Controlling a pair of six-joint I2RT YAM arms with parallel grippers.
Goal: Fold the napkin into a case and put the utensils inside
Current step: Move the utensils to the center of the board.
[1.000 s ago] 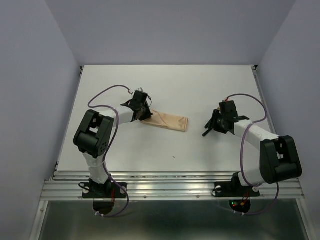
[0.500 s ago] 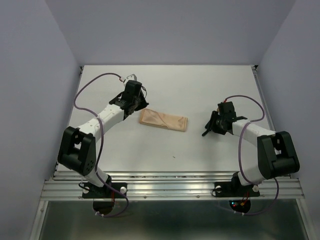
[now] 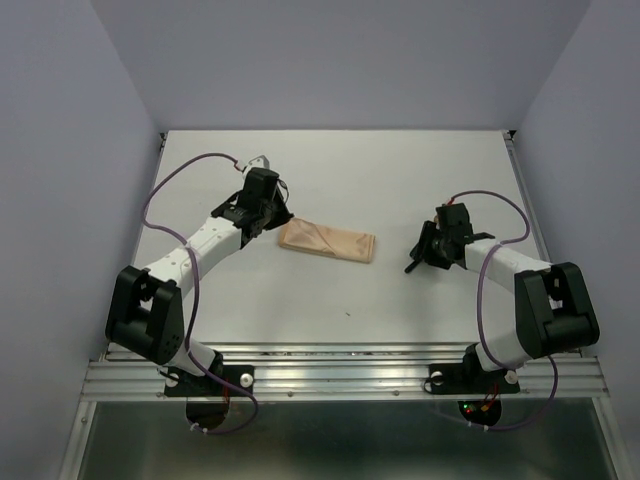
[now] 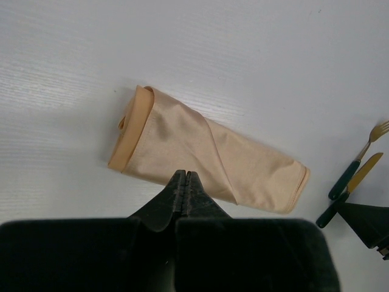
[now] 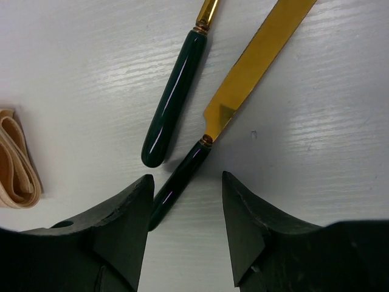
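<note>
The white surface [image 3: 400, 180] carries everything. On it, about in the middle between the two arms, lies the case [image 3: 327, 240], a narrow flat peach-orange pocket. Its long axis runs from left to right, and the right end sits a little nearer to the arm bases than the left end. In the left wrist view the left end of the case [image 4: 206, 155] has a folded band across it. In the right wrist view the end that faces the utensils shows its cloth layers as loops.

The left pincer [image 3: 275, 215] stands just beside the left end of the case. Its fingers are pressed together with nothing between them. In its own camera the left pincer [image 4: 184, 179] has its tips over the near long edge of the cloth. I cannot tell if they touch it.

The right pincer [image 5: 186, 179] is to the right of the case, apart from it, and its fingers are spread. It pinches nothing.

The fork [image 4: 357, 161] and the knife [image 4: 352, 188] lie outside the case, side by side and almost parallel. Their dark green handles point toward the right pincer and their gold heads point away from it. The handle of the knife reaches in between the spread fingers, close to one of them. Contact is not clear.
</note>
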